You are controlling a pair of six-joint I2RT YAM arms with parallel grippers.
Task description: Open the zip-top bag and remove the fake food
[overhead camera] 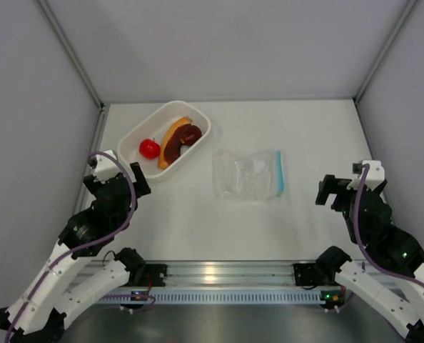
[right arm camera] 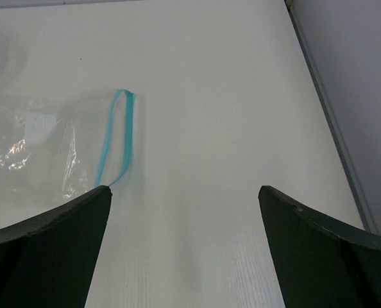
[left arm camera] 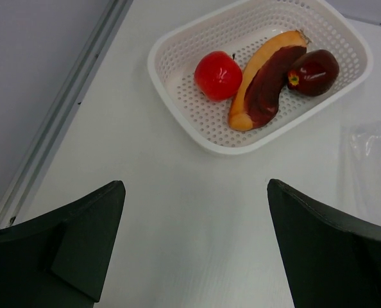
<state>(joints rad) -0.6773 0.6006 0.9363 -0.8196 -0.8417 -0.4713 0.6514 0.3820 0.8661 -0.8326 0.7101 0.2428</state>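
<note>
From above, the bag lies flat in the middle of the table, zip edge to the right, and the food sits in the basket at back left. The left wrist shows the left gripper spread wide, holding nothing, just short of the basket. The right wrist shows the right gripper equally wide and holding nothing, with the bag just beyond its left finger.

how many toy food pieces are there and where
3, all in the white basket: a red tomato at its left, a banana in the middle, and a dark brown piece beside it. The bag looks empty.
</note>
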